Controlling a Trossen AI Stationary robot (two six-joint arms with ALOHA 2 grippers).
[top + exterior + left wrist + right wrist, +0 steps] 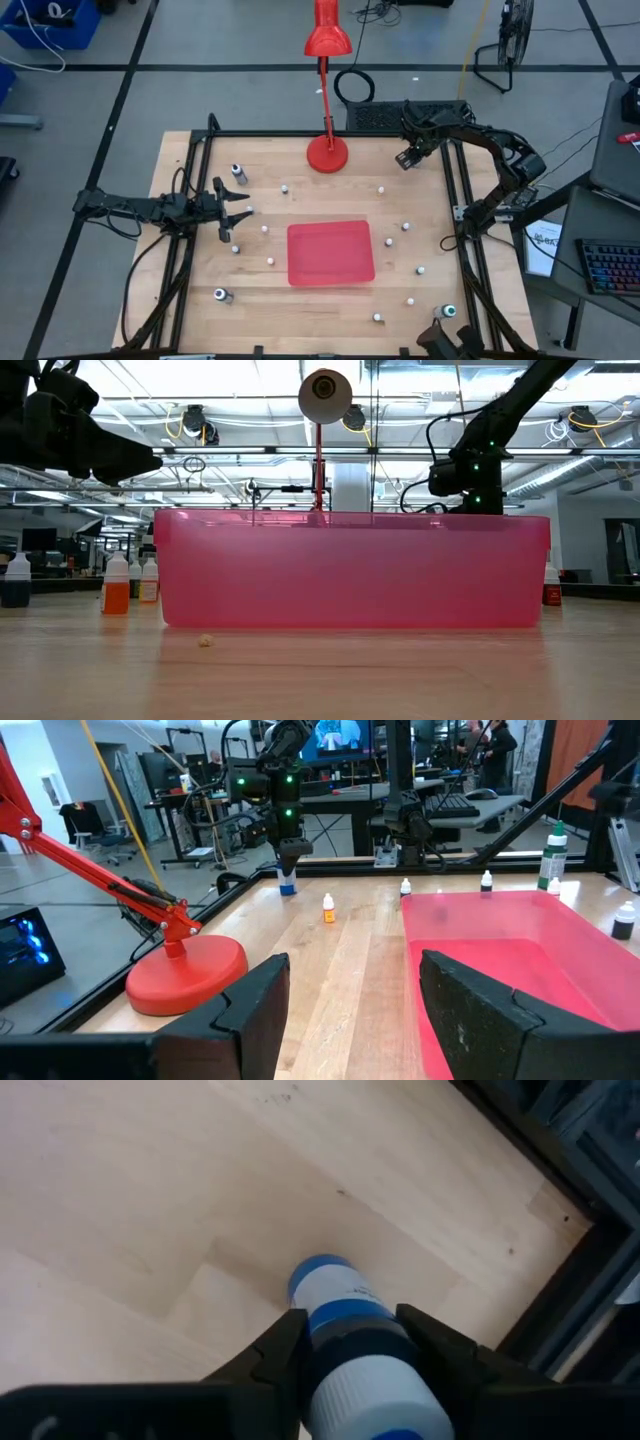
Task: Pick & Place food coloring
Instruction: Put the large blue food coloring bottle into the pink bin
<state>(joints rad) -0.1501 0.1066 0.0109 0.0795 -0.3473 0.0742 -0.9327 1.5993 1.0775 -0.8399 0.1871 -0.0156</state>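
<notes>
From above, the right gripper hangs over the far right corner of the table, beside the red lamp; the red tray lies nearer the front, with small white bottles scattered around it and grey vials toward the corners; the left gripper waits over the left side, jaws apart and empty, a small bottle just past its tips. From table height, the tray's pink wall fills the middle, bottles standing left of it; the right arm reaches down behind it. From the left wrist, the right gripper stands over a blue-based bottle at the far edge. From the right wrist, the right gripper's fingers are clenched on either side of a food coloring bottle with a blue band, its base just above the wood.
</notes>
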